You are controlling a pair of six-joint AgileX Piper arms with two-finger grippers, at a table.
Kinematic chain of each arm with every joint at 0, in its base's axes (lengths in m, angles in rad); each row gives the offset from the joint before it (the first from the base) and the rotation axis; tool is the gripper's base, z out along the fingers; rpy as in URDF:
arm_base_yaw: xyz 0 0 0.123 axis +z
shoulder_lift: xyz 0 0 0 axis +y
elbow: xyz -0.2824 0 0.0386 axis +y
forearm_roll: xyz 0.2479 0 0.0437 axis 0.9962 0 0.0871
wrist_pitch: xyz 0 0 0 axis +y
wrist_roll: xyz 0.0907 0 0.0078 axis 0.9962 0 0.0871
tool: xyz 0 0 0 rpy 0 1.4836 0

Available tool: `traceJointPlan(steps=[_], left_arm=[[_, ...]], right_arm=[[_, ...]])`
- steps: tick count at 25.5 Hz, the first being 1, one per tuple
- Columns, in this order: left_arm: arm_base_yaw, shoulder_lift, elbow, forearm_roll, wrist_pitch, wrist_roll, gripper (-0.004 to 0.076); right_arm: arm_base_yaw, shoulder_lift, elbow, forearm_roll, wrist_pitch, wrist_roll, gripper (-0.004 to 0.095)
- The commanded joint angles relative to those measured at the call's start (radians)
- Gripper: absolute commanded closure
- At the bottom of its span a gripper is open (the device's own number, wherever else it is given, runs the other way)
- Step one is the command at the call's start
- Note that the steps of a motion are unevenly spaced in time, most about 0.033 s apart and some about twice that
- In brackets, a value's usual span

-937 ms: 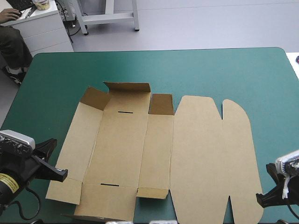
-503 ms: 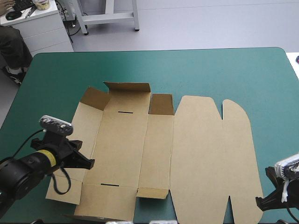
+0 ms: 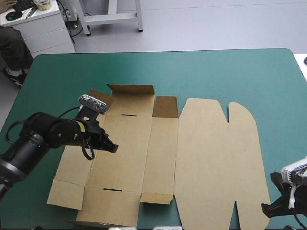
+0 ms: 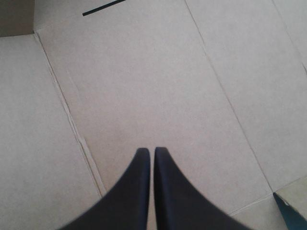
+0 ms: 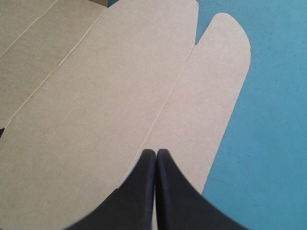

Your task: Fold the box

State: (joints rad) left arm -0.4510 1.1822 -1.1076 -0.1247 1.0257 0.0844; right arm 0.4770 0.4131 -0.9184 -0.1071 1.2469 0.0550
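The brown box (image 3: 201, 158) lies as a flat cut sheet on the teal-green cover, its lid panels to the right. Three short flaps stand raised at its far end, the middle one (image 3: 130, 89) tallest. My left gripper (image 3: 112, 147) is shut and hovers over the box's left panels, by the crease beside the base panel. In the left wrist view the shut fingers (image 4: 148, 150) point at bare board (image 4: 144, 72), with a dark slot (image 4: 103, 7) ahead. My right gripper (image 3: 265, 208) is shut at the lid's near right corner. Its tip (image 5: 156, 152) is over the rounded lid flap (image 5: 211, 96).
Bare teal-green cover (image 3: 230, 72) stretches beyond the box to the table's far edge and along its right side (image 5: 268, 143). A second slot (image 3: 112, 189) marks the base panel's near end. The near flaps lie flat close to the table's front edge.
My left arm has swung from the table's near left corner forward and to the right, and is now over the box's left panels. The right gripper has hardly moved. The box is unchanged.
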Motion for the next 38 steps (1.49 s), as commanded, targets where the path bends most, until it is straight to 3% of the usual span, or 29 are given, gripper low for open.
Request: traceJointPlan(steps=[1, 5, 8, 11, 13, 17, 21, 27, 29, 38], left_arm=[[0.150, -0.002, -0.067, -0.161, 0.019, 0.140, 0.0706], [0.382, 0.001, -0.076, -0.332, 0.121, 0.318, 0.0706], [0.737, 0.001, -0.076, -0.460, 0.259, 0.441, 0.0706], [1.006, 0.001, -0.076, -0.547, 0.259, 0.452, 0.0706], [1.081, 0.001, -0.076, -0.554, 0.259, 0.450, 0.0711], [1.090, 0.001, -0.076, -0.537, 0.240, 0.420, 0.0706], [1.090, 0.004, -0.076, -0.476, 0.219, 0.398, 0.0601], [1.090, 0.053, -0.073, -0.466, 0.259, 0.384, 0.0139], [1.090, 0.083, -0.063, -0.484, 0.259, 0.389, 0.0051], [1.062, 0.210, 0.042, -0.546, 0.259, 0.434, 0.0043]], right_arm=[[-0.003, 0.010, -0.021, -0.002, 0.007, 0.001, 0.0928], [-0.003, 0.010, -0.021, 0.008, 0.007, 0.001, 0.0928], [-0.003, 0.010, -0.021, 0.006, 0.007, -0.001, 0.0928], [-0.003, 0.010, -0.021, 0.006, 0.007, -0.010, 0.0928], [-0.003, 0.010, -0.021, 0.003, 0.007, -0.010, 0.0928], [-0.003, 0.010, -0.021, 0.003, 0.007, -0.010, 0.0928], [-0.003, 0.010, -0.021, 0.003, 0.007, -0.010, 0.0928], [-0.003, 0.010, -0.021, 0.005, 0.007, -0.010, 0.0928], [-0.003, 0.010, -0.021, 0.005, 0.007, -0.010, 0.0928], [-0.003, 0.010, -0.021, 0.005, 0.007, -0.055, 0.0928]])
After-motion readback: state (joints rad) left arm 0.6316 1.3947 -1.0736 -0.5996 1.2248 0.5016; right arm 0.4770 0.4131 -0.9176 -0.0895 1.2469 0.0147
